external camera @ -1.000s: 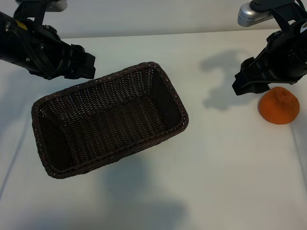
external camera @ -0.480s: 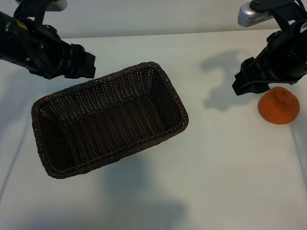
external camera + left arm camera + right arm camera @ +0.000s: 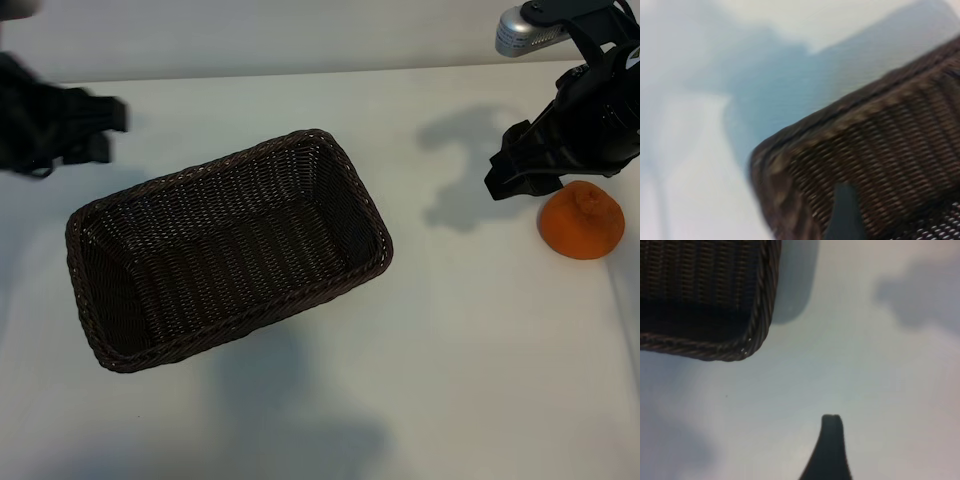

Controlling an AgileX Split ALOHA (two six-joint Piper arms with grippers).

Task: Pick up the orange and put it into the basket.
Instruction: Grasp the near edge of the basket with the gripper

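Right now the orange (image 3: 581, 221) sits on the worktop (image 3: 470, 340) just beside the wide-open, empty right gripper (image 3: 525, 175), well apart from the basket (image 3: 230, 250); a careless approach could roll it away.

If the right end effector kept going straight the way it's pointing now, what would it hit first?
Most likely the bare table. The right end effector angles down toward open surface. The basket lies off to one side and the orange sits beside it, not ahead, though depth is uncertain.

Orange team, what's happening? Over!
Both grippers open, empty: left gripper, right gripper. Orange on table beside right gripper. Basket empty. Nothing blocking.
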